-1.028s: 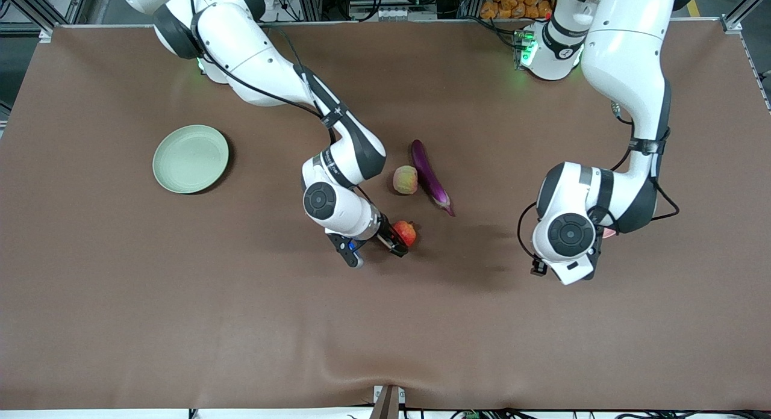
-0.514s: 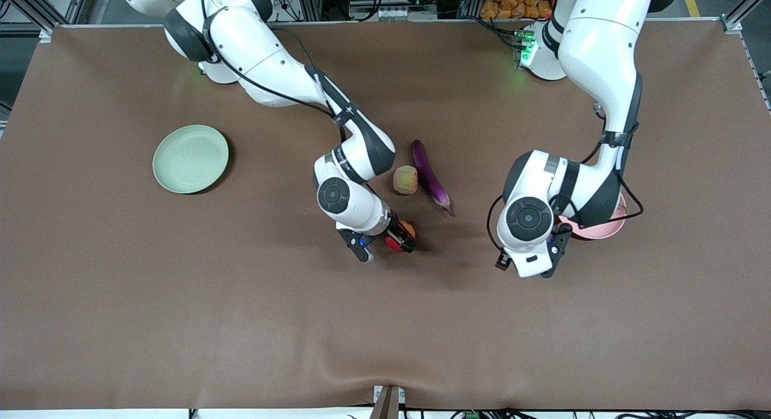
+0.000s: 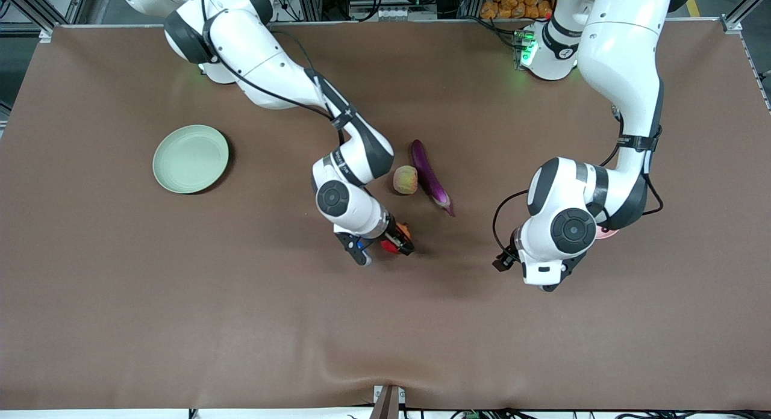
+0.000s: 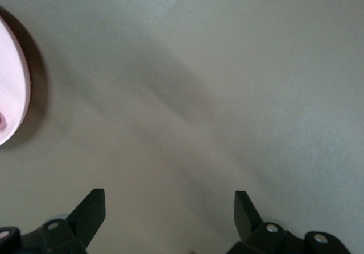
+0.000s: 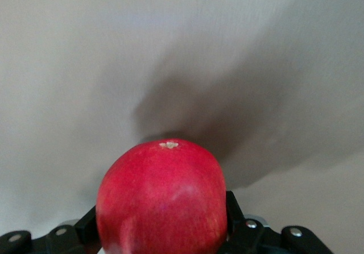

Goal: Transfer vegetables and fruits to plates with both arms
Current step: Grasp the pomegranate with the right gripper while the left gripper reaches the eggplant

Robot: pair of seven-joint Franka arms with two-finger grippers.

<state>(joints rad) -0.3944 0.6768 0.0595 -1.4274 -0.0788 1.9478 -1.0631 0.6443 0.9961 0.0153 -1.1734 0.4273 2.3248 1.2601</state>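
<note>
**Right pincer closes on the red fruit at mid-table**

Gripping from both sides, the right gripper [image 3: 397, 241] had its two black fingers [image 5: 86, 224] pressed against the flanks of the round red pomegranate-like fruit [image 5: 161, 197] when I caught this moment from my remote station. From its base, the right arm [image 3: 271, 76] reached diagonally toward the middle of the brown table [image 3: 241, 322], its wrist bent down so the gripper sat low at the cloth. The fruit showed as a red-orange patch between the fingers, nearer the front camera than the peach [image 3: 405, 180].

I saw the left arm [image 3: 626, 88] folded at the elbow toward its own end of the table, with the left gripper [image 4: 169, 209] hanging over bare cloth, its jaws spread wide and holding nothing. Just beside it, the pink plate [image 4: 11, 95] peeked out, mostly hidden under the arm in the front view.

Touching or just beside the peach lay the purple eggplant [image 3: 430, 176]. The green plate [image 3: 190, 159] sat bare toward the right arm's end.
</note>
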